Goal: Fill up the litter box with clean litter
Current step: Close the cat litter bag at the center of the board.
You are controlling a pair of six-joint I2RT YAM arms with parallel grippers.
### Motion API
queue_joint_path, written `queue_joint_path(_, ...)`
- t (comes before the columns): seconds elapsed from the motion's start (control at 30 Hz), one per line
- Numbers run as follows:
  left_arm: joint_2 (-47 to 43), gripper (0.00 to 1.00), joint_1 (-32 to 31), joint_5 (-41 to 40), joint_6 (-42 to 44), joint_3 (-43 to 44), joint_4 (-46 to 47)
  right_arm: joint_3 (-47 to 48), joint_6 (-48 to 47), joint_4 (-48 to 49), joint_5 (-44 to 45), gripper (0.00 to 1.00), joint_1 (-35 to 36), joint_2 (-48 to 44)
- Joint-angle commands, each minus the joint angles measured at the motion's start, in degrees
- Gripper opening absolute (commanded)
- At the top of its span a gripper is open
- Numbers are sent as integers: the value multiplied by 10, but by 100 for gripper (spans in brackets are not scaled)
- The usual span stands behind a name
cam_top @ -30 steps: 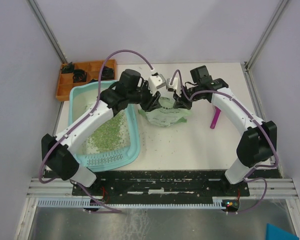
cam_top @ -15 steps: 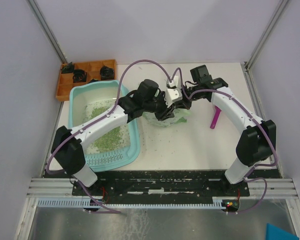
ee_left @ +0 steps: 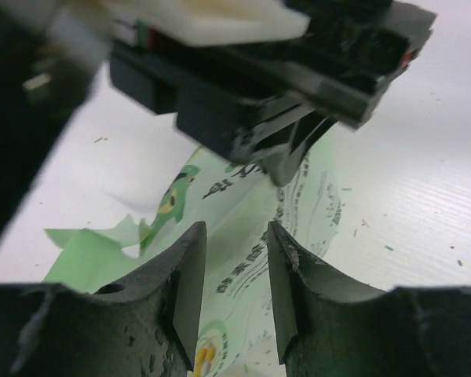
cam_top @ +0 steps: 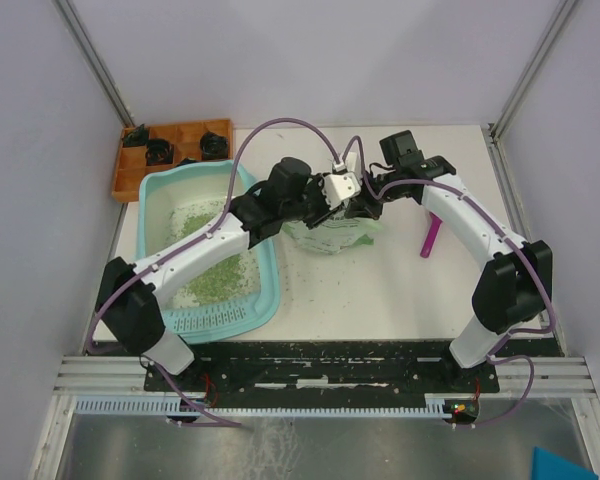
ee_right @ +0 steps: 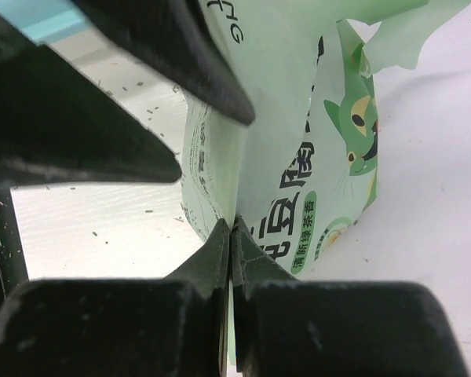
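White tabletop point(cam_top: 380, 290) inside a pale-walled enclosure; contents as follows.

1. Litter box point(cam_top: 220, 320), one. Light teal, rectangular, rounded corners, raised rim, slotted grate strip along its near short end. It lies on the left part of the table, long side running away from the arm bases.
2. Clean litter point(cam_top: 215, 272), one loose patch. Small green granules on the box floor, thickest toward the grate end, thinner farther back, with pale floor bare along the box's left side. Stray crumbs dot the table just right of the box.
3. Bag point(cam_top: 335, 235), one. Pale green, printed with a cartoon cat and lettering, top torn open, standing just right of the box's far corner.
4. Left gripper point(ee_left: 235, 236), one. At the bag, its arm point(cam_top: 200, 240) crossing over the box. Fingers parted, the bag's print showing in the gap; whether they touch it cannot be told.
5. Right gripper point(ee_right: 231, 236), one. Beyond the bag from the box, fingers pressed together, pinching the bag's edge.
6. Scoop point(cam_top: 430, 238), one. Magenta, lying on the table well right of the box.
7. Orange tray point(cam_top: 128, 180), one. Just behind the box, dark small parts in its compartments.
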Motion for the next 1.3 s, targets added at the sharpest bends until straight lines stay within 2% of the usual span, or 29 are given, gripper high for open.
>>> queue_joint_path(0.0,-31,45,18,-14,53,-2,14,8,1,2,-32,2,-1,-32)
queue_joint_path(0.1,-19,46,29,39,61,8,-1,11,0,-2,-33,2,0,-33)
queue_joint_path(0.33,33,45,34,101,70,49,-52,10,3,-6,-32,2,0,-38)
queue_joint_path(0.67,41,38,80,135,90,41,-135,4,5,-2,-34,2,0,-38)
queue_joint_path(0.87,29,28,95,98,112,23,-165,10,19,10,-36,2,0,-32)
queue_joint_path(1.07,26,3,100,43,117,18,-173,18,19,8,-34,2,-1,-26)
queue_joint_path(1.27,20,3,116,25,100,44,-178,-1,9,7,-29,2,-10,-34)
